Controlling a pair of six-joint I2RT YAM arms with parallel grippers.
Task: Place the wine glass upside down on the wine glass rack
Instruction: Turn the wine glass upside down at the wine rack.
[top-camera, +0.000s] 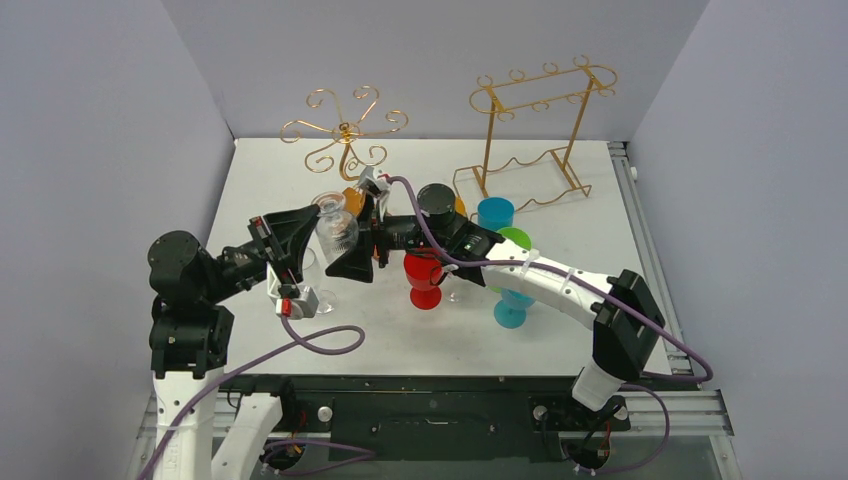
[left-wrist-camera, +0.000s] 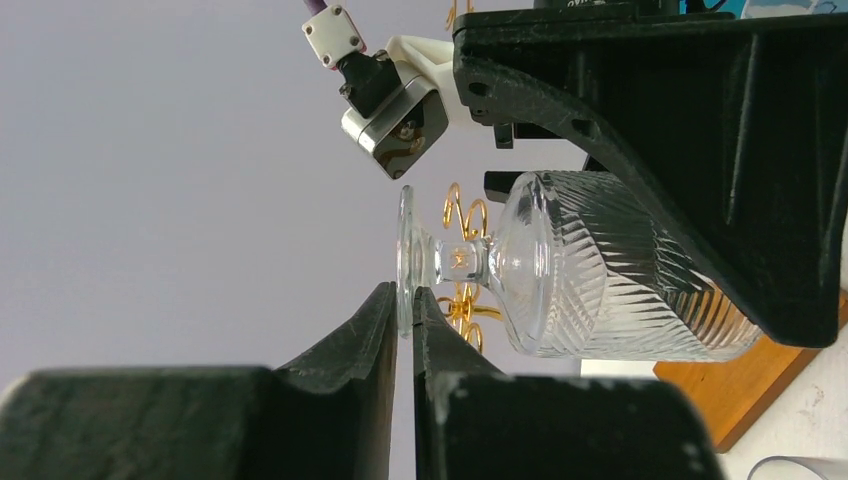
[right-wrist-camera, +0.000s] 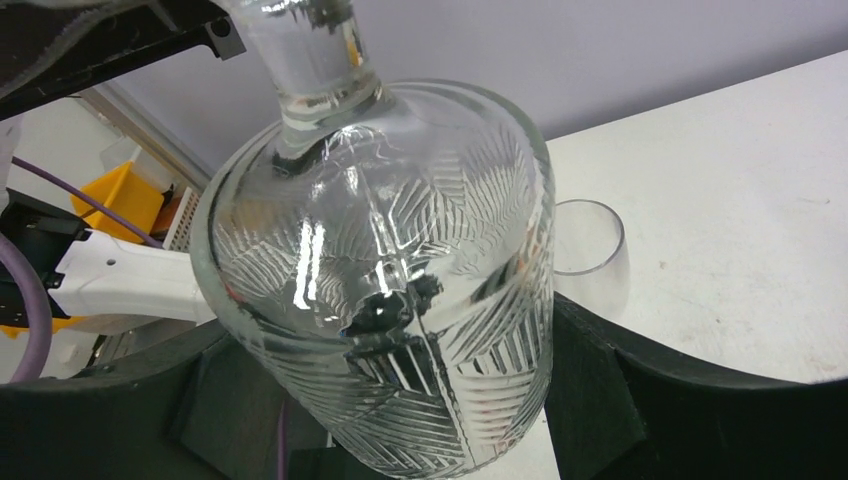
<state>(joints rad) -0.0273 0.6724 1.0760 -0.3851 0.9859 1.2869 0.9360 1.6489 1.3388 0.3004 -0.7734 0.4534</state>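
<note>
The wine glass (top-camera: 337, 226), clear with a cut leaf pattern, hangs upside down above the table. My left gripper (top-camera: 318, 210) is shut on the rim of its foot; in the left wrist view the foot (left-wrist-camera: 405, 250) stands pinched between the fingertips of the left gripper (left-wrist-camera: 405, 297). My right gripper (top-camera: 346, 242) is open wide, and in the right wrist view its fingers (right-wrist-camera: 620, 390) flank the bowl of the wine glass (right-wrist-camera: 400, 270). The gold wine glass rack (top-camera: 345, 130) stands behind, with its wooden base (left-wrist-camera: 760, 385) below the bowl.
A taller gold frame rack (top-camera: 530, 130) stands at the back right. A red goblet (top-camera: 424, 276), blue cup (top-camera: 495, 212), green cup (top-camera: 517, 238) and blue goblet (top-camera: 512, 306) crowd the middle. A clear glass (right-wrist-camera: 592, 255) stands below the left arm.
</note>
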